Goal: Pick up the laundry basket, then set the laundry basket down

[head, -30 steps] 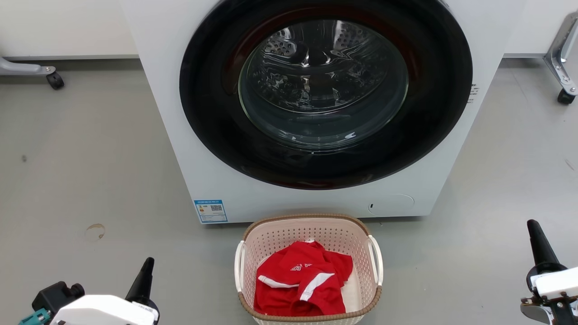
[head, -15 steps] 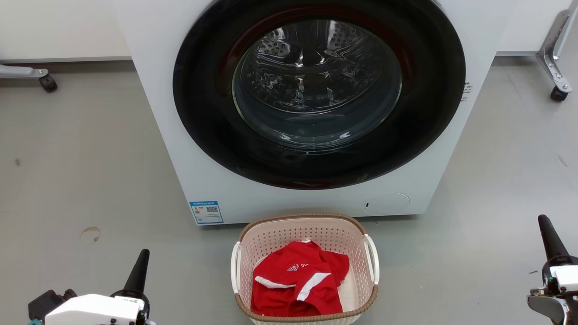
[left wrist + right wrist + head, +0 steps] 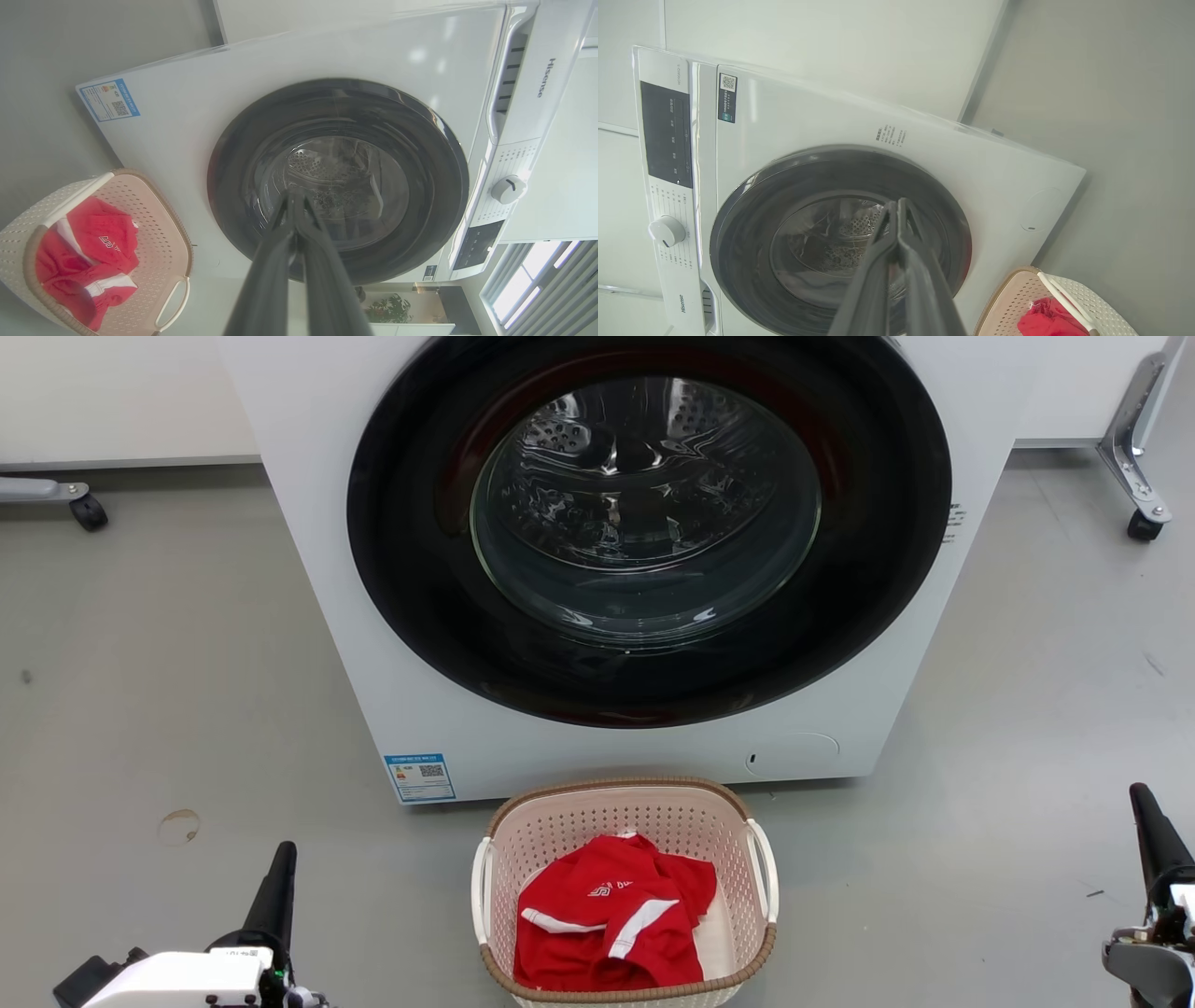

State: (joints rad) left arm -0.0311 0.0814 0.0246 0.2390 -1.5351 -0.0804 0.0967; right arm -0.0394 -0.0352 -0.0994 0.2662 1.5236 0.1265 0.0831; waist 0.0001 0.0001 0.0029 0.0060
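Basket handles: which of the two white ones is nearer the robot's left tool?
The left handle, on the laundry basket's side facing the left tool. The right handle sits beyond the red garment, toward the right tool.

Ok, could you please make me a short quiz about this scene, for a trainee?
1. Where does the laundry basket stand?
A) inside the drum
B) on the floor, in front of the washing machine
C) on top of the machine
2. True or false: the jaws of the left gripper are shut on a basket handle.
3. What colour is the garment in the basket?
Key:
1. B.
2. False: the jaws are shut but empty, apart from the basket.
3. Red, with white stripes.
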